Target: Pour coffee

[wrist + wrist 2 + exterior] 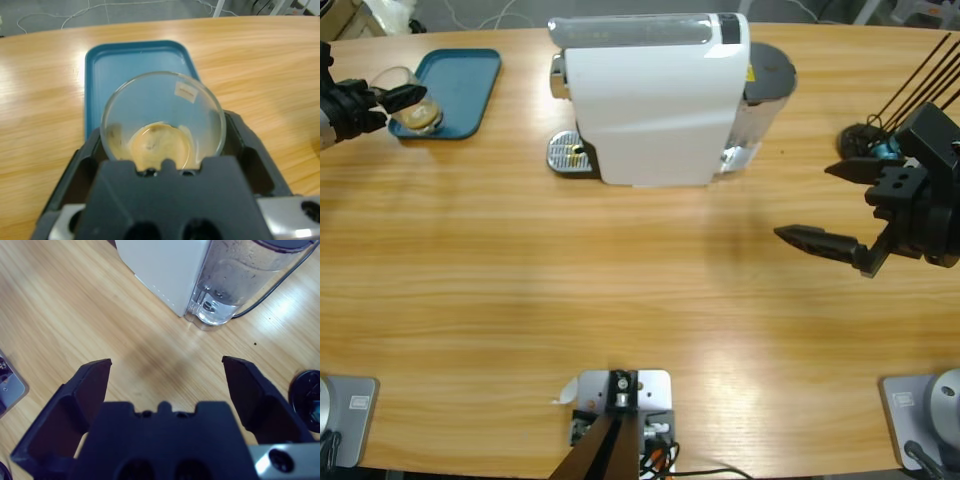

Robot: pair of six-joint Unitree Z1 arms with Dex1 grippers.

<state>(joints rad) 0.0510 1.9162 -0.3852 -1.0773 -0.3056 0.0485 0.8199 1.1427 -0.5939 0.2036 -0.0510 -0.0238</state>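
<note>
While left pincer [162, 150] grips tumbler [162, 117], coffee [160, 145] covers base.

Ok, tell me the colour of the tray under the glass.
Teal blue. The tray shows best in the left wrist view, behind the glass.

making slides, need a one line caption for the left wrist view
Left gripper holds a clear glass tumbler with shallow coffee over a blue tray.
</note>
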